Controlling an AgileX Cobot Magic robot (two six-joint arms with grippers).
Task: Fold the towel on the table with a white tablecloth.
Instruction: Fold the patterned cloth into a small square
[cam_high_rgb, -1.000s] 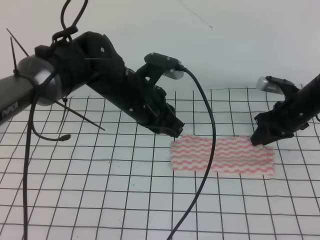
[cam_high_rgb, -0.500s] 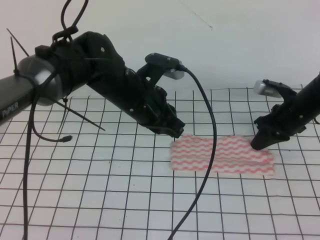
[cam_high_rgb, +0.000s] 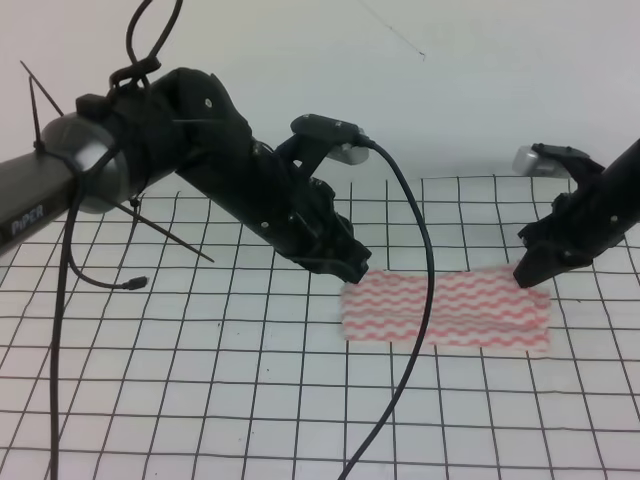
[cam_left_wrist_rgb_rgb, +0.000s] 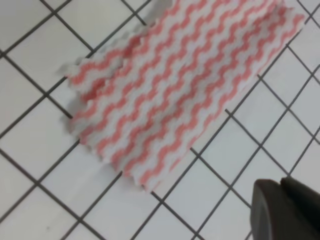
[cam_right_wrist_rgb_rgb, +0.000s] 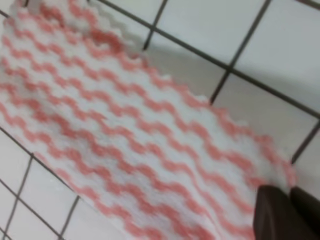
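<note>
The towel (cam_high_rgb: 446, 310) lies flat on the tablecloth (cam_high_rgb: 200, 380), long side running left to right, just right of the table's (cam_high_rgb: 100, 440) middle. My right claw (cam_high_rgb: 530, 274) sits at the towel's far right corner, and that corner looks slightly lifted off the cloth. I judge I have it pinched there so I can carry that end over. In the right wrist view the tips (cam_right_wrist_rgb_rgb: 287, 215) appear close together at the towel's edge, though the pinch itself is out of frame, so I cannot tell for certain that it grips.

My left claw (cam_high_rgb: 350, 265) hangs just above the towel's far left corner, apart from it. I cannot tell how wide it stands. I keep it there to take the matching corner. The black cable (cam_high_rgb: 415, 330) droops across the towel's left half.
</note>
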